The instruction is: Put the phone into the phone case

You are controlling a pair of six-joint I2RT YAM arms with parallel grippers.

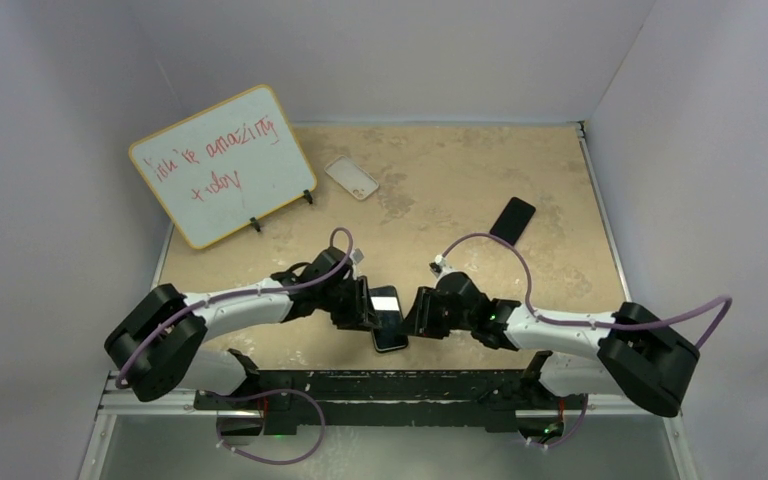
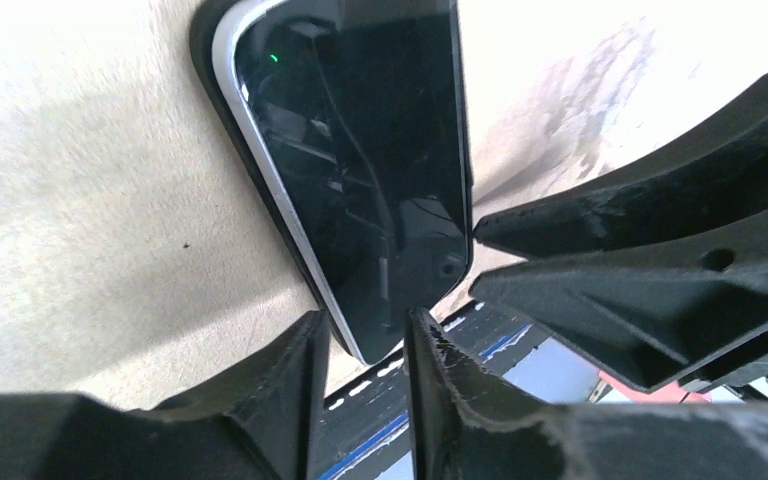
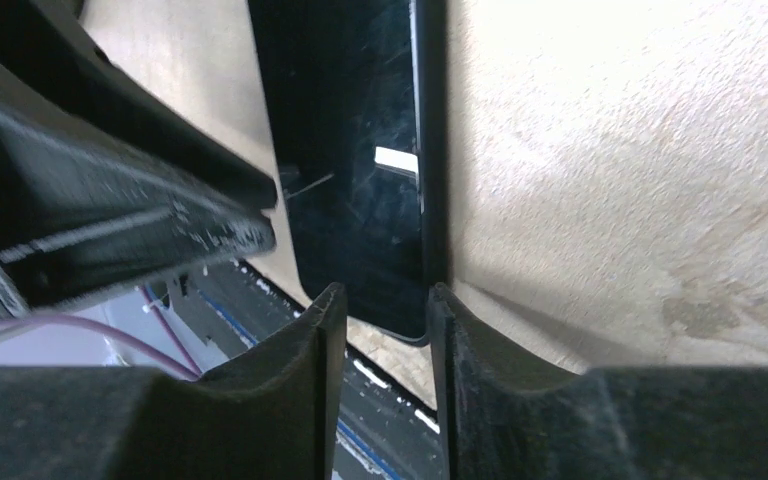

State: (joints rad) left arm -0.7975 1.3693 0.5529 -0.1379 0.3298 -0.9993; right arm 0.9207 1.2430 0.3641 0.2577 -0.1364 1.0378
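Observation:
A black-screened phone [image 1: 388, 320] lies flat near the table's front edge, between my two grippers. In the left wrist view the phone [image 2: 370, 170] has a silver edge and a black case rim [image 2: 205, 30] wraps its far corner. The right wrist view shows the phone [image 3: 350, 150] with the black rim [image 3: 432, 150] along its right side. My left gripper [image 1: 368, 305] [image 2: 365, 325] and right gripper [image 1: 415, 312] [image 3: 380, 300] each hover at a near corner. Their jaws stand a narrow gap apart with nothing between them.
A clear phone case [image 1: 352, 178] lies at the back centre. A black slab [image 1: 512, 220], phone or case, lies at the right. A whiteboard [image 1: 222, 165] with red writing stands at the back left. The table's front edge and the arm mounting rail [image 1: 390, 385] run just in front of the phone.

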